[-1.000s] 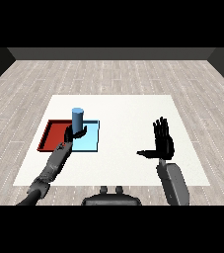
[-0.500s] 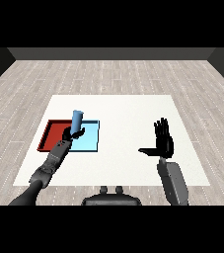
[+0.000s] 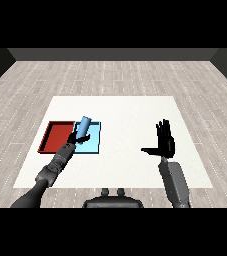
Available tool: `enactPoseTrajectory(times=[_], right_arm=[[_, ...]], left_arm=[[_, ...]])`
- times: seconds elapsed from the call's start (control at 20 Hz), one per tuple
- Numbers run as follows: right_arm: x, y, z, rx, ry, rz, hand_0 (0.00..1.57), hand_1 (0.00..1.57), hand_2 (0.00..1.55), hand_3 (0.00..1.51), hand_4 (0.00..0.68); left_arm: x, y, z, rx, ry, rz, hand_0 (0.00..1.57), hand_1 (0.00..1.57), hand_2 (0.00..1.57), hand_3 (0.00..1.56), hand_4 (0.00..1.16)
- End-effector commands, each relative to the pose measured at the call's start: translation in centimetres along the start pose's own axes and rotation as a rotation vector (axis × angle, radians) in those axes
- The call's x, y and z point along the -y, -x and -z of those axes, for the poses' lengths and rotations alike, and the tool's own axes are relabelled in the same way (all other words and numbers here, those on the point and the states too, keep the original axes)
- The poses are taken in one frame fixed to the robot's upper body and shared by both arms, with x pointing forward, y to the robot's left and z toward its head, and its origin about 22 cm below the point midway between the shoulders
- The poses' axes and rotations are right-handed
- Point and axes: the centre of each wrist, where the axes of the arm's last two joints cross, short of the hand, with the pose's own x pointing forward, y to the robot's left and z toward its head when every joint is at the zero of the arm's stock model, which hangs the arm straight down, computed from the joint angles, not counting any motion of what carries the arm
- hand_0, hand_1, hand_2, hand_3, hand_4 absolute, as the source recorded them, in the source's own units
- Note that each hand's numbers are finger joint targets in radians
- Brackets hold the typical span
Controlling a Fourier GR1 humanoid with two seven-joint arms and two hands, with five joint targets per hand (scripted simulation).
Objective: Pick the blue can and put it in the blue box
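I see the blue can point(image 3: 84, 126) tilted to the right, gripped at its lower end by my left hand point(image 3: 77, 137) over the light blue tray point(image 3: 94, 142), just beside the red tray point(image 3: 55, 136). My right hand point(image 3: 165, 142) hovers well apart, fingers straight, on the white table point(image 3: 130, 115)

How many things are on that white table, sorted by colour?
Red: 1, the red tray.
Blue: 2, the light blue tray and the blue can, which the left hand holds tilted over the light blue tray.
Total: 3 things.
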Motion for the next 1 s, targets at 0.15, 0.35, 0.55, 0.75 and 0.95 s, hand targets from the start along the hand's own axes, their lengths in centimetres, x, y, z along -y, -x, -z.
enactPoseTrajectory(times=[0.15, 0.35, 0.55, 0.75, 0.95], right_arm=[[0.8, 0.6, -0.5, 0.015, 0.003, -0.007, 0.00, 0.00, 0.00, 0.00, 0.000], [0.0, 1.2, -0.6, 0.012, 0.000, 0.036, 0.00, 0.00, 0.00, 0.00, 0.000], [-0.3, 0.6, -1.4, 0.024, -0.005, 0.030, 0.00, 0.00, 0.00, 0.00, 0.000], [0.7, 0.5, -1.0, 0.010, -0.004, 0.045, 0.00, 0.00, 0.00, 0.00, 0.000], [-0.1, -0.2, -0.4, 0.031, -0.022, 0.052, 0.00, 0.00, 0.00, 0.00, 0.000]], left_arm=[[-0.2, 3.8, -0.6, -0.130, 0.092, 0.071, 0.86, 0.86, 0.88, 0.48, 0.65], [0.8, 3.8, -0.9, -0.137, 0.000, 0.087, 0.00, 0.00, 0.00, 0.00, 0.00], [1.5, 2.8, -0.9, -0.051, -0.147, 0.016, 0.00, 0.00, 0.00, 0.00, 0.00], [0.0, 1.8, -0.5, 0.183, -0.353, -0.150, 0.00, 0.00, 0.00, 0.00, 0.00], [1.3, -1.4, -1.2, 0.500, -0.327, -0.296, 0.00, 0.00, 0.00, 0.00, 0.00]])
